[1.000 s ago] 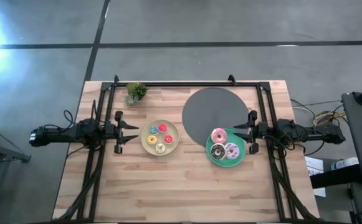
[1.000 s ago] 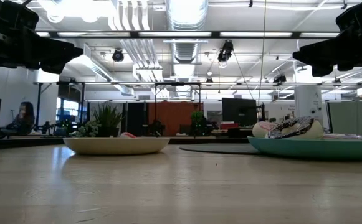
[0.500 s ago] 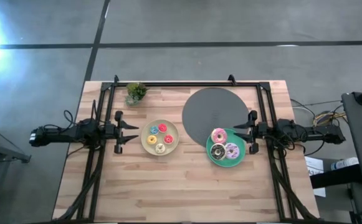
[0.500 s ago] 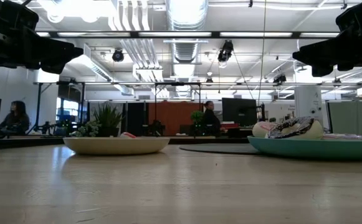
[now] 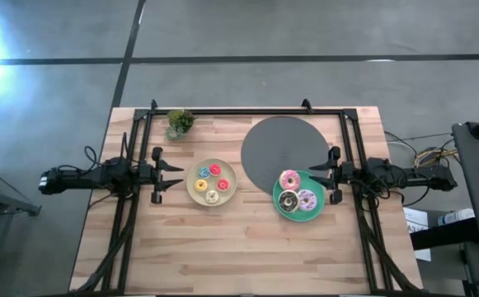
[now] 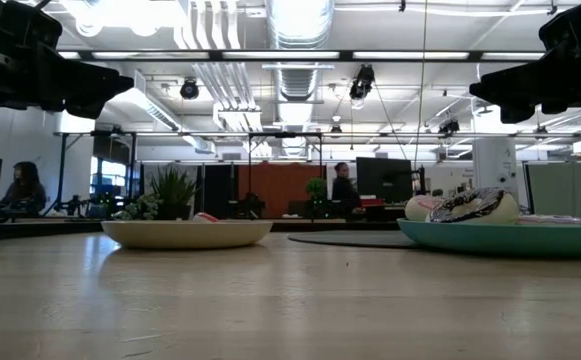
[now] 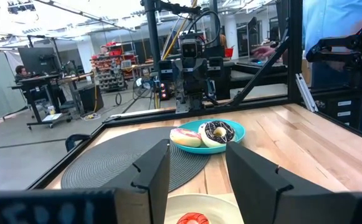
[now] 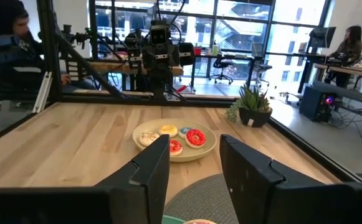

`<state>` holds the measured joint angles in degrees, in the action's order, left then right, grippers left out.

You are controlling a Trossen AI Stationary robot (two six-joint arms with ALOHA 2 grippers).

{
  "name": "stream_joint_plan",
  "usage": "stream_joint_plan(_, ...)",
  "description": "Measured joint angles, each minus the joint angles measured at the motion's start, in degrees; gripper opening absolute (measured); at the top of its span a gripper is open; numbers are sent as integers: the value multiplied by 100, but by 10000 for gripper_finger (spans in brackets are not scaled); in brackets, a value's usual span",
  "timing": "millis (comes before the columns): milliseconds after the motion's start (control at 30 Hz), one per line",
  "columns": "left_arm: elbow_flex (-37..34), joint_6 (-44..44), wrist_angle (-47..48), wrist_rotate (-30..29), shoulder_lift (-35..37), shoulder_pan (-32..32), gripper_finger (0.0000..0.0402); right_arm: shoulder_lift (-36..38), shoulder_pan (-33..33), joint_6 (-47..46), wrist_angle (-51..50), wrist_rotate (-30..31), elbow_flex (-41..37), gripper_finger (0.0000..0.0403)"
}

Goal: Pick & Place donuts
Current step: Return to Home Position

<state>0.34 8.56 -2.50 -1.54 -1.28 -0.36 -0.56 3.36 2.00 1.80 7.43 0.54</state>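
Note:
Three larger donuts lie on the teal plate: pink, chocolate-brown and lilac sprinkled. Several mini donuts, among them red, blue and yellow, lie on the cream plate. My left gripper hovers open just left of the cream plate, above the table. My right gripper hovers open at the teal plate's right edge. In the left wrist view the open fingers frame the teal plate. In the right wrist view the cream plate shows beyond the fingers.
A round grey mat lies behind the teal plate and partly under it. A small potted plant stands near the far left corner. A black frame runs along the far edge and both sides. Bare wood spreads toward the near edge. People are in the room behind.

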Motion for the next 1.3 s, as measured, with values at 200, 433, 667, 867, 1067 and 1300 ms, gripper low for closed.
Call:
stream_joint_plan(200,0,0,0,0,0,-1,131,0,0,5,-1,0,0,129)
stream_joint_plan(433,0,0,-1,0,0,-1,131,0,-1,-2,-2,-1,0,123)
stream_joint_plan(667,0,0,-2,0,0,-2,131,0,0,1,-2,-1,0,132)
stream_joint_plan(867,0,0,-1,0,-1,-1,131,0,-2,-5,-2,-1,0,134)
stream_joint_plan(1067,0,0,0,0,0,-1,131,0,-2,9,-2,-1,0,126)
stream_joint_plan(1300,2,0,-2,0,0,-2,131,0,-2,-5,-2,0,0,125)
